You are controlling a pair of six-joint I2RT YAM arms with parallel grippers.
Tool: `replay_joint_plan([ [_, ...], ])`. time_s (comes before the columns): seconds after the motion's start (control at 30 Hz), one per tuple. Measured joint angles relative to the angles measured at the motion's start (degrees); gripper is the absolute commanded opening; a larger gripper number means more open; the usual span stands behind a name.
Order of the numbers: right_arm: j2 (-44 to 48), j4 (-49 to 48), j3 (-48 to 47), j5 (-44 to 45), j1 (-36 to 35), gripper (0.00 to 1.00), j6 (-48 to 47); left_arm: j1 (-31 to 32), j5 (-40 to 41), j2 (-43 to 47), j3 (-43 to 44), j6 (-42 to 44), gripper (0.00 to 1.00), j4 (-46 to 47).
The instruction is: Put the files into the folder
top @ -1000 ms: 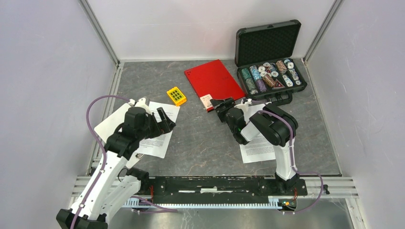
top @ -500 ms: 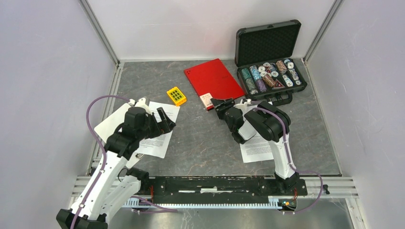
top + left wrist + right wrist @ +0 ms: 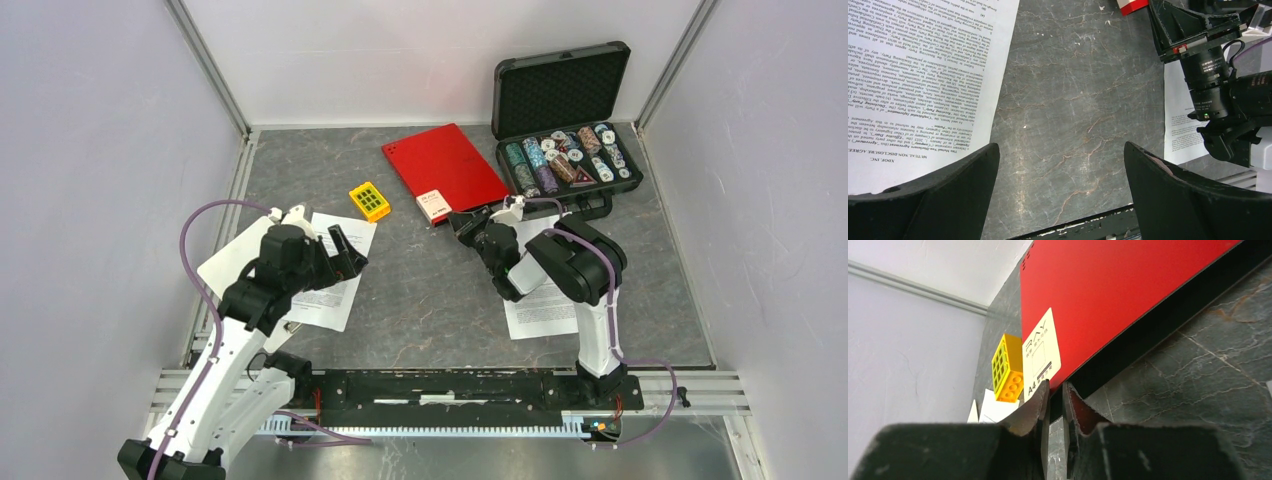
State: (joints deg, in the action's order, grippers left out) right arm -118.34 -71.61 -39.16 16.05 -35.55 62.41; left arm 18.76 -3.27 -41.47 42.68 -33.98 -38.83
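Note:
The red folder (image 3: 445,165) lies at the back middle of the table, its white label (image 3: 433,205) at the near corner. My right gripper (image 3: 457,222) is shut on that corner: in the right wrist view the jaws (image 3: 1055,387) pinch the red cover (image 3: 1128,285) beside the label, with the black inside showing under the raised edge. One printed file (image 3: 322,290) lies at the left under my open left gripper (image 3: 350,252), which holds nothing (image 3: 1060,155). A second file (image 3: 540,312) lies beneath the right arm.
An open black case of poker chips (image 3: 565,150) stands right of the folder. A yellow block (image 3: 369,201) sits left of it. A white clipboard (image 3: 225,262) lies under the left file. Walls close in both sides.
My right gripper has closed from wide open onto the folder's near corner, and that corner with the label has risen and shifted slightly left. The left arm has not moved.

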Motion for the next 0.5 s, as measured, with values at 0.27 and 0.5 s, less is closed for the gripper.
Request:
replay_joint_plan([
  [0.27,-0.3,-0.7,-0.1,-0.6,0.0,0.53,5.6,0.0,0.8,2.2,0.0,0.0,1.00,0.0],
  [0.5,-6.7,-3.3,-2.4,-0.3,0.1,0.53,16.4,0.0,1.8,3.3,0.0,0.0,1.00,0.0],
])
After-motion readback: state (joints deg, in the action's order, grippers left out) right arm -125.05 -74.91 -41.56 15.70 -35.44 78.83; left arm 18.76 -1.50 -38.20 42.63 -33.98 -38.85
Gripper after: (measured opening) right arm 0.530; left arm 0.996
